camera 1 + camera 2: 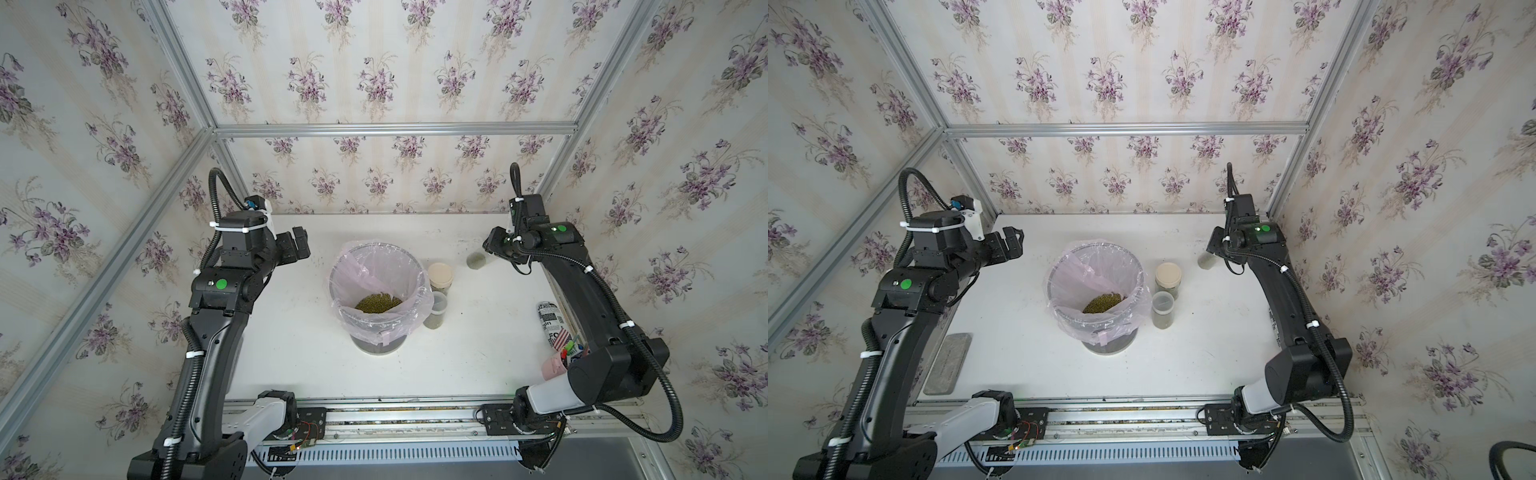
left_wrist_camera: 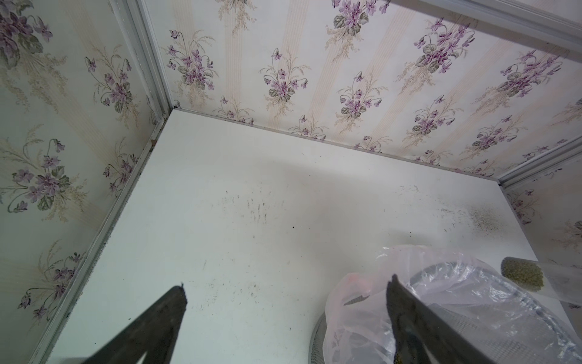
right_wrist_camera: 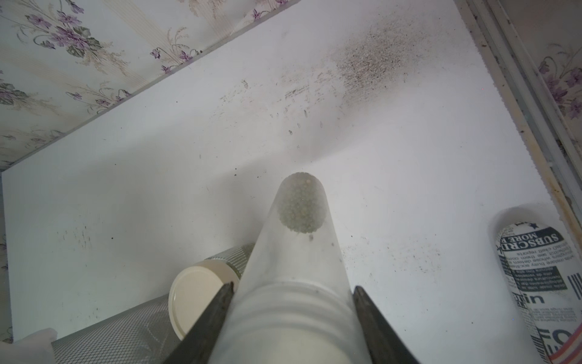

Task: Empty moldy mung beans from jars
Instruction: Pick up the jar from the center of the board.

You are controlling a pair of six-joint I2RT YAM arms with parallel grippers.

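- Clutter at the lower right of a top view, the printed can [image 1: 550, 318] and the pink cup [image 1: 555, 368] of pens, is best left untouched. Both are well apart from the pouring path.
- At the centre of both top views the bin [image 1: 376, 345] is seen, lined with a pink bag [image 1: 349, 274]. Mung beans [image 1: 378, 302] are already heaped at its bottom. The pour is best aimed at the middle of the mouth, clear of the loose bag edge.
- Just right of the bin in the frame two jars are stood upright: a smaller clear jar [image 1: 1163, 307] and, behind it, a tan-lidded jar [image 1: 1169, 276]. Neither should be knocked when the arm is swung across.
- At centre left the left jaws are spread wide and nothing is held in them. They are near the bin, up and to its left in the frame, and could be used to steady it.
- Farthest back, at the upper right of the surface [image 1: 291, 353], the slim jar [image 3: 299, 252] is clamped at its threaded neck by the right jaws. It is held steeply tilted, far end down, with beans packed at its far end.
- Whether a lid is on the slim jar cannot be told.
- The slim jar should be carried over the bin before it is tipped mouth down, and tipped slowly. A light shake may be needed if the beans cling.
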